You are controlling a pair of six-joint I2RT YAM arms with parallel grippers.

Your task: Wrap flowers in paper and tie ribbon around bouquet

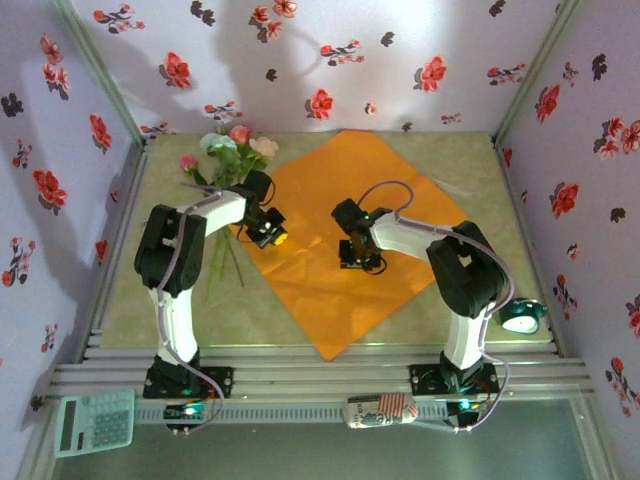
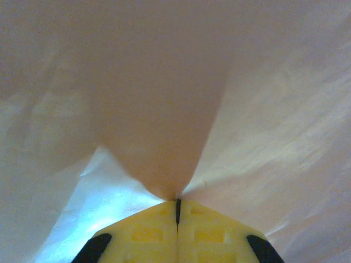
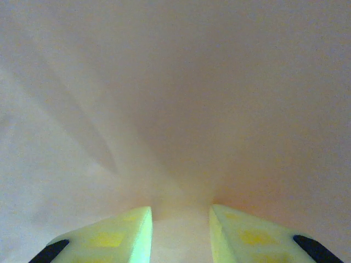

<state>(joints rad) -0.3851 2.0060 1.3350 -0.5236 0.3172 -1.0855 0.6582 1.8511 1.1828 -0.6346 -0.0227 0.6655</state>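
— At the tips of my left gripper (image 2: 177, 204) the jaws are clenched tight on a raised fold of the paper (image 2: 164, 109). The sheet tents up from the pinch.
— And your right?
— My right gripper (image 3: 180, 216) has its jaws part-way apart, tips down against the orange sheet. Nothing is clearly caught between them.
— Where are you on the sheet?
— Seen from above, my left pinch sits at the paper's left edge and my right is near its middle. The paper lies as a diamond on the table (image 1: 140, 300).
— The flowers?
— Farther out on the left, the flowers (image 1: 235, 148) lie on the table with blooms toward the back wall. Their stems run down just beside the paper's left edge, under my left arm. They look to be off the sheet.
— Which step, then?
— The very start of wrapping, I judge: arranging the paper. The next move calls for bringing sheet and stems together so the bunch lies across the paper, without tearing the thin sheet at my pinch.
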